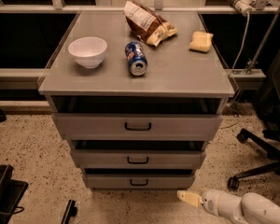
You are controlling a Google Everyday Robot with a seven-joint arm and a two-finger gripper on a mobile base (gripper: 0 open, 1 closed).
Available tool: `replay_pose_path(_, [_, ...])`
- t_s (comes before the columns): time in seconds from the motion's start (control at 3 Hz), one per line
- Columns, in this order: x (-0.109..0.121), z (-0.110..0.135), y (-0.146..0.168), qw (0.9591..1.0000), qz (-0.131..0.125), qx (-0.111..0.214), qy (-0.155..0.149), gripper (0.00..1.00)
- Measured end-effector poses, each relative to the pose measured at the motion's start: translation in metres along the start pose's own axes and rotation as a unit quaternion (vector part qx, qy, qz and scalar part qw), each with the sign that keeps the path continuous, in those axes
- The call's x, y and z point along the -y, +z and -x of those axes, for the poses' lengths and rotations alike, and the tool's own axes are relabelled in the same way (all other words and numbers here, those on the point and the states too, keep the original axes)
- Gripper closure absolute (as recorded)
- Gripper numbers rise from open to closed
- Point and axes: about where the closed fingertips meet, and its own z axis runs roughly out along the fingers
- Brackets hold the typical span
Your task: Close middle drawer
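The middle drawer (137,158) is a wide shallow grey metal drawer with a small dark loop handle (137,160), second of three in the cabinet. It stands pulled out a little, with a dark gap above its front. The top drawer (137,125) and the bottom drawer (138,181) are also slightly open. My gripper (189,198) is low at the bottom right, near the floor, right of the bottom drawer's corner and below the middle drawer. It touches nothing and holds nothing.
On the cabinet top (177,73) lie a white bowl (87,51), a blue can (136,58) on its side, a chip bag (147,22) and a yellow sponge (201,41). An office chair base (256,162) stands at the right. Dark objects (4,192) sit on the floor at the left.
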Motion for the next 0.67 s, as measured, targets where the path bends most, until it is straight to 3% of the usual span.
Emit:
replay_pose_path(0.33, [0.0000, 0.0000, 0.0000, 1.0000, 0.000, 0.000, 0.000, 0.00])
replay_pose_path(0.67, [0.0000, 0.0000, 0.0000, 1.0000, 0.000, 0.000, 0.000, 0.00])
